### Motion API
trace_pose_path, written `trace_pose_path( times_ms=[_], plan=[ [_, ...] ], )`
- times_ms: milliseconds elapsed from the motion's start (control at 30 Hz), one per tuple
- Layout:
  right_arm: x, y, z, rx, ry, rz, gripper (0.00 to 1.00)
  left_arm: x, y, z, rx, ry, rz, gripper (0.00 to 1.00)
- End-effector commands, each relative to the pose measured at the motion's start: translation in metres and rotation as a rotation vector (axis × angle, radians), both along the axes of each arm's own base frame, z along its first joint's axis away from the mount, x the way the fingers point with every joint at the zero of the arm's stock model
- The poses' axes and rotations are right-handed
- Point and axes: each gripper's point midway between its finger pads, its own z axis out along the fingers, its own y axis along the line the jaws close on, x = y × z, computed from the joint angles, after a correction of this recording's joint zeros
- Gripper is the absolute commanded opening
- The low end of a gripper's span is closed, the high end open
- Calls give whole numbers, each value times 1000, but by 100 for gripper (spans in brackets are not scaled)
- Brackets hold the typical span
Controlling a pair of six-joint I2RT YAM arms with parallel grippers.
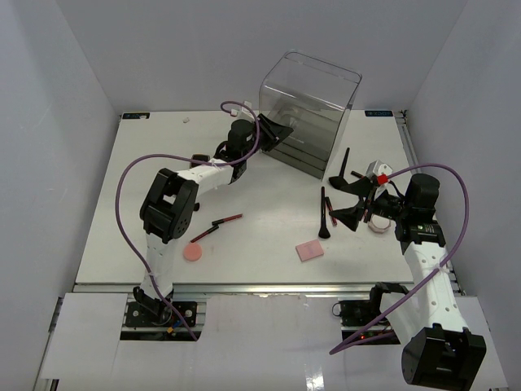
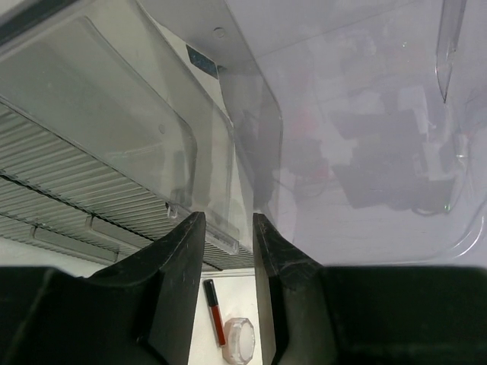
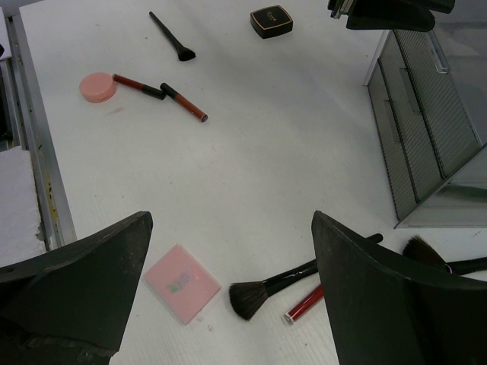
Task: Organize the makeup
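My left gripper (image 1: 273, 129) (image 2: 227, 219) is up against the clear drawer box (image 1: 309, 110) (image 2: 114, 114), its jaws narrowly apart with a clear drawer handle (image 2: 221, 239) between the tips; I cannot tell if they touch it. Well off to the right, past the box, lie a red pencil (image 2: 214, 308) and a pale compact (image 2: 240, 340). My right gripper (image 1: 342, 198) (image 3: 230, 220) hangs wide open and empty over a flat pink square (image 3: 183, 283) (image 1: 309, 250), a black-handled brush (image 3: 270, 289) (image 1: 323, 213) and a red tube (image 3: 308, 304).
A round pink compact (image 1: 193, 252) (image 3: 97, 87) and two red-and-black pencils (image 1: 220, 226) (image 3: 184, 103) lie at the table's front left. Another brush (image 3: 171, 36) and a small black compact (image 3: 272, 20) lie farther off. A further brush (image 1: 344, 163) lies near the box.
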Motion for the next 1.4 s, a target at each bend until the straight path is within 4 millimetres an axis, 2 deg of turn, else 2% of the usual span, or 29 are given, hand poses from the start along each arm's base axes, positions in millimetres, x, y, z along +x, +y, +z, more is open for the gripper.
trace_pose_path(
  times_ms=[0,233,433,700,967,1067,1367],
  plan=[
    [-3,2,6,2,-34,24,91,-2,3,8,4,1,21,45],
    [-3,2,5,2,-33,23,92,-8,12,13,28,-22,45,49],
    [-3,2,5,2,-33,25,92,-13,19,12,35,-19,61,38],
    [-3,2,4,3,-31,25,92,-6,10,8,20,-4,40,44],
    [-3,2,3,4,-28,25,92,-13,13,11,1,-17,39,40],
    [-3,2,3,5,-28,28,92,-13,10,18,-14,-32,25,40],
    [-3,2,2,6,-27,27,92,-11,2,15,-43,-28,-6,42]
  ],
)
